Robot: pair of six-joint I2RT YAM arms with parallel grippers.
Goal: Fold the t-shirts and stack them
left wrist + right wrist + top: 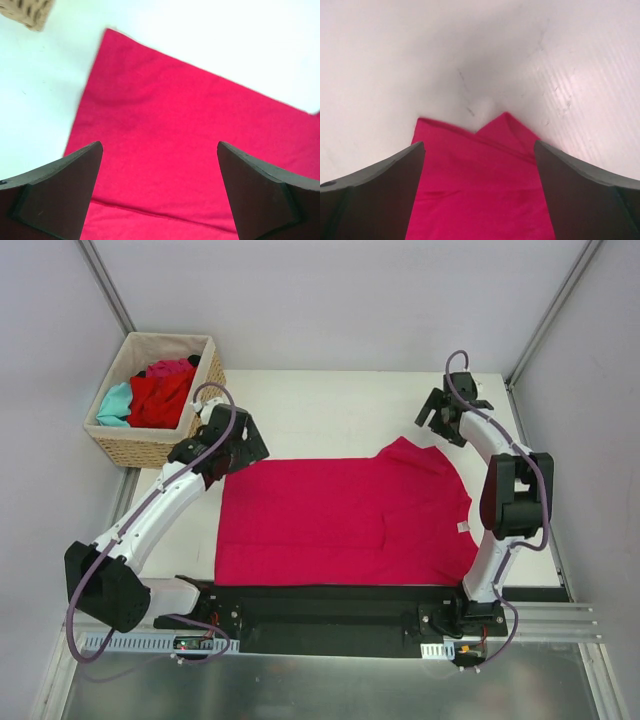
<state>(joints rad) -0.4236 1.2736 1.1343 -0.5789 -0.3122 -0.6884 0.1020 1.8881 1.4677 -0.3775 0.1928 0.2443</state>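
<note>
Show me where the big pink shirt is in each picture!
Top view: shirt lies spread flat in the middle of the table.
Left wrist: shirt fills the middle and bottom.
Right wrist: shirt sits bottom middle, one corner poking up.
Shared landmark: the white table around it.

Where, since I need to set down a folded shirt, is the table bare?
The widest bare table is the far strip between the magenta t-shirt and the back wall, flanked by the left arm and right arm. The near edge is crowded by their bases; the basket holds other shirts.
</note>
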